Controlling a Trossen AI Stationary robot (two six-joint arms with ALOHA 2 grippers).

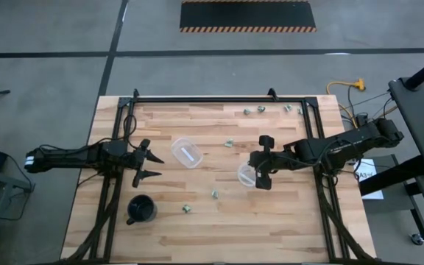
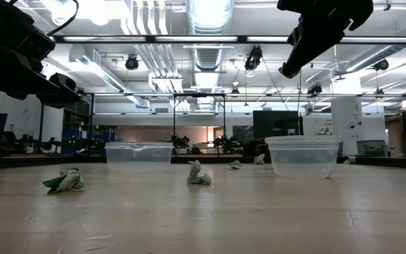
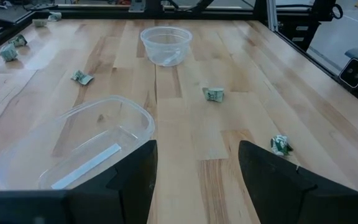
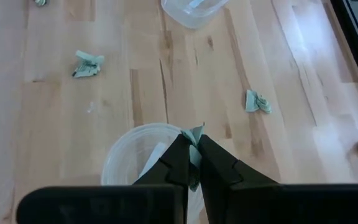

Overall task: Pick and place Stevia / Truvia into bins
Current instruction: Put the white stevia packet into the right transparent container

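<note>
Our right gripper (image 4: pixel 193 138) pinches a Stevia packet (image 4: pixel 196 132) over the bin (image 1: pixel 247 174) at frame centre; our left gripper (image 1: pixel 150 164) waits half open at left, beside the other bin (image 1: pixel 187 152).

Bench (image 1: pixel 219 221): pale wood planks, visible grain, smooth satin finish, faint sheen in low view
Bins (image 3: pixel 166 45): clear thin plastic, whitish translucent walls, glossy
Farther bin (image 3: pixel 79 152), at 10 o'clock of bench centre: same clear plastic, flat white strip inside
Packets (image 4: pixel 87 65): crumpled paper, pale green and white, matt, creased
Right tool (image 4: pixel 191 163): dark matt plastic-looking fingers, closed on paper packet scrap (image 4: pixel 194 134)
Left tool (image 3: pixel 194 180): dark matt fingers, spread
Black cup (image 1: pixel 141 209): dark, slight gloss
</note>
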